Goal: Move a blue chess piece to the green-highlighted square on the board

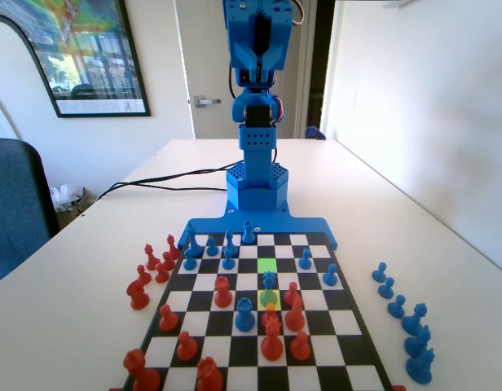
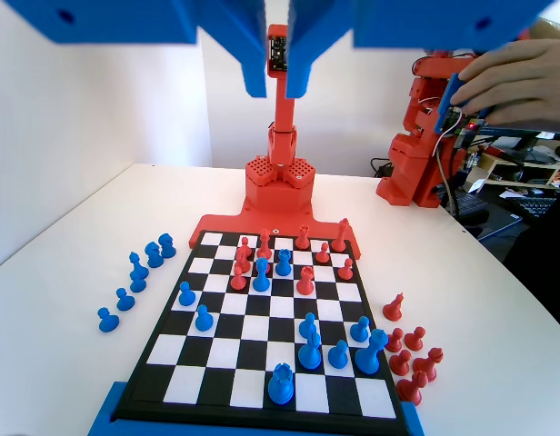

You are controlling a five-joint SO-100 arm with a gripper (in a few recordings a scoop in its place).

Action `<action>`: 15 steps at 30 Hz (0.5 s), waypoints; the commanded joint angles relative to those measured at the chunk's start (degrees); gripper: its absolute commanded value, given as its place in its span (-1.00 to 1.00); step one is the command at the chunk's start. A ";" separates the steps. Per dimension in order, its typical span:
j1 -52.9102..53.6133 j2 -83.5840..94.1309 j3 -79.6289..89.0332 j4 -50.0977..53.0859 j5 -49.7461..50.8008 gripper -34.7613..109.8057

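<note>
While tool [image 2: 276, 77] hangs high, blue chess piece [image 1: 269, 282] far below.

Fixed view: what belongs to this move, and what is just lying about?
Job: slim blue plastic chess piece on the yellow square; green-highlighted square; black-and-white chequered board; blue arm's open fingers.
Lying about: blue pieces right of the board; red pieces left of it; framed wall picture.

I'm seeing a black-and-white chequered board [image 1: 235, 352] with a black frame, one green-highlighted square [image 1: 267, 265], red and blue pieces, a white table [image 1: 430, 244].
</note>
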 commanded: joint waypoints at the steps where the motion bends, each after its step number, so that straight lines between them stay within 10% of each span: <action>1: 0.09 1.05 0.26 -0.79 -0.70 -0.50; 15: -2.46 -6.77 -4.39 -1.23 1.93 -0.51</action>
